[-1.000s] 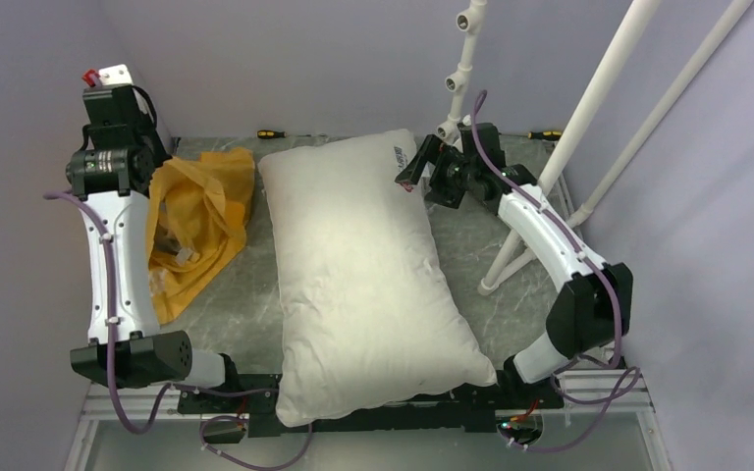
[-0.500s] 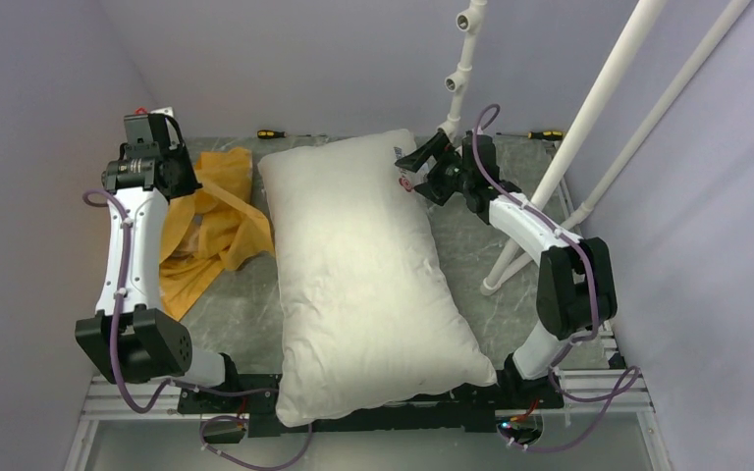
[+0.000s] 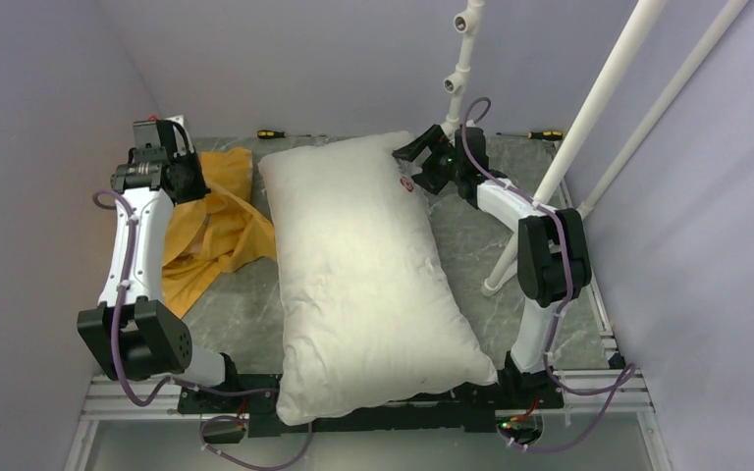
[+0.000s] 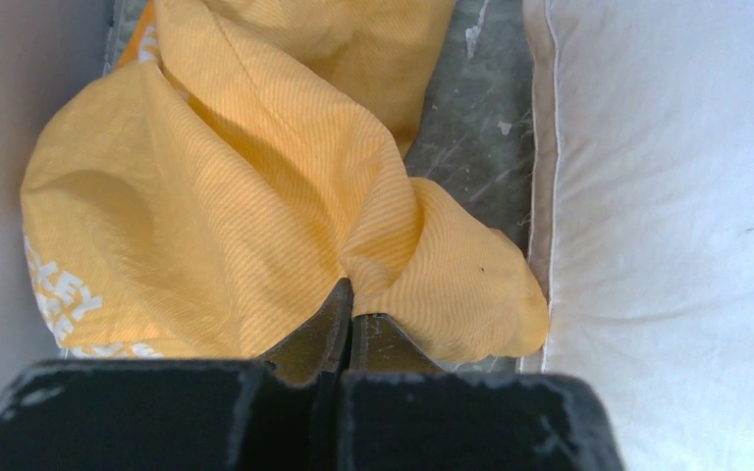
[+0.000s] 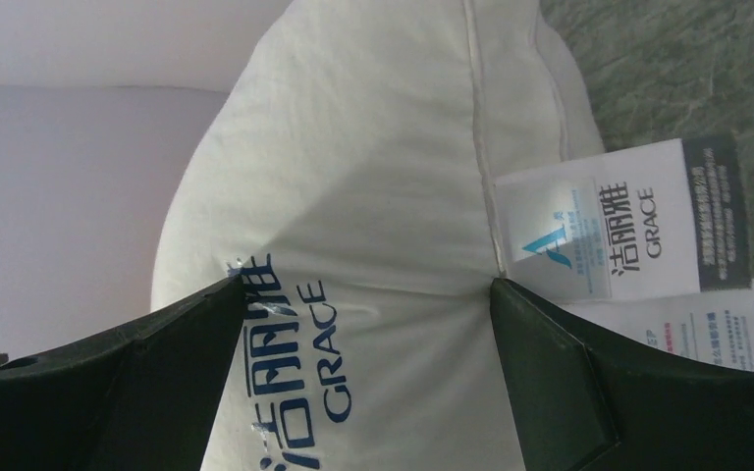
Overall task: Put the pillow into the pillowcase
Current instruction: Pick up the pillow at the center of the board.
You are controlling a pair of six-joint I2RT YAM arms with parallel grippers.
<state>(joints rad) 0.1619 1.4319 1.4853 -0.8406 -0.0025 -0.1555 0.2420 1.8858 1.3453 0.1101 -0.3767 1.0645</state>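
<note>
The white pillow (image 3: 363, 265) lies lengthwise down the middle of the table, with a small red logo at its far right corner. Crumpled to its left lies the orange-yellow pillowcase (image 3: 211, 231). My left gripper (image 3: 199, 186) is shut on a pinched fold of the pillowcase (image 4: 236, 177), fingertips (image 4: 350, 309) together, close to the pillow's edge (image 4: 668, 196). My right gripper (image 3: 407, 162) is open wide at the far right corner. In the right wrist view the printed pillow corner (image 5: 373, 147) fills the gap of the right gripper (image 5: 368, 285), and a white tag (image 5: 628, 221) lies beside one finger.
Two screwdrivers (image 3: 273, 133) (image 3: 547, 134) lie along the table's back edge. Slanted white poles (image 3: 589, 128) and a white pipe with fittings (image 3: 461, 69) stand at the back right. Grey marbled tabletop (image 3: 471, 255) shows right of the pillow. Walls close in on both sides.
My left arm swung right and lower, dragging the pillowcase fold toward the pillow. My right gripper moved left onto the pillow's far right corner, still open.
</note>
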